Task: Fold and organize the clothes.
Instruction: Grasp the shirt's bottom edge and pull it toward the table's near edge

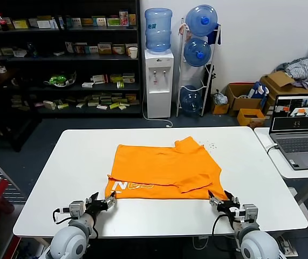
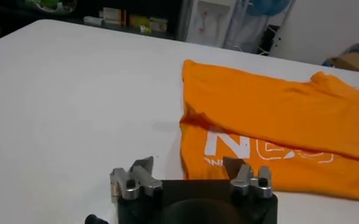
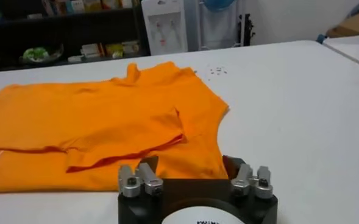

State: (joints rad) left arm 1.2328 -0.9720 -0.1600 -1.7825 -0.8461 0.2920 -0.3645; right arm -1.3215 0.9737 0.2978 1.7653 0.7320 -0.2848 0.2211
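Observation:
The bright orange T-shirt lies partly folded on the white table, with white lettering near its front left corner. It also shows in the left wrist view and the right wrist view. My left gripper is open at the shirt's front left corner, and in its own view the corner lies between the jaws. My right gripper is open at the shirt's front right corner, and in its own view the hem lies between the jaws.
A laptop sits on a side table at the right. Behind the table stand dark shelves, a water dispenser, spare water bottles, and cardboard boxes with a grey cloth heap.

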